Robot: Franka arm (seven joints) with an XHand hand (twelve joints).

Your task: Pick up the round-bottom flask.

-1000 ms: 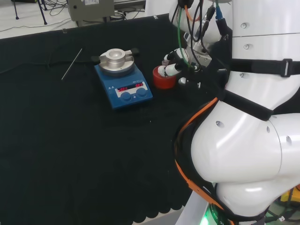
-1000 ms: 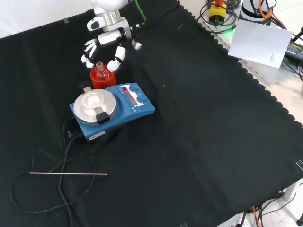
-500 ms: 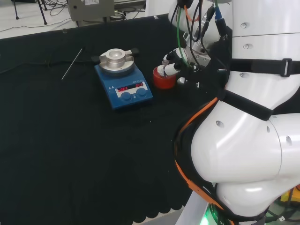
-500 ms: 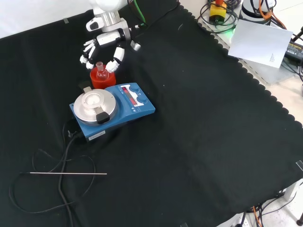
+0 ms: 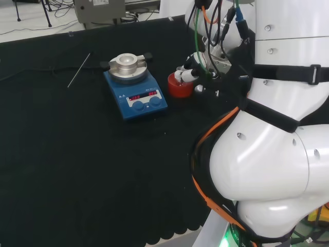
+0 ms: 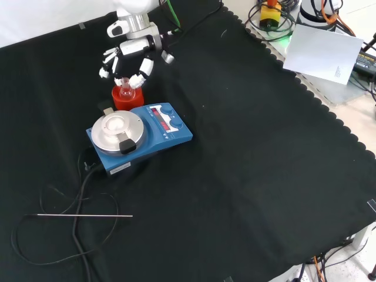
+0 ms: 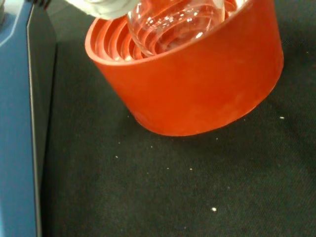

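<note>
As its fingers draw in from the wider spread of a second ago, the robot hand (image 6: 130,59) curls round the neck of the round-bottom flask (image 6: 124,88), which sits in the red ribbed stand (image 6: 126,100) at 12 o'clock of the blue hotplate (image 6: 154,132) in the front view. That closing suggests the grasp is nearly made, with the lift yet to come. Reaching down from above, the palm hangs over the flask, fingertips (image 6: 136,79) on either side, on the black-clothed tabletop (image 6: 247,176)
</note>
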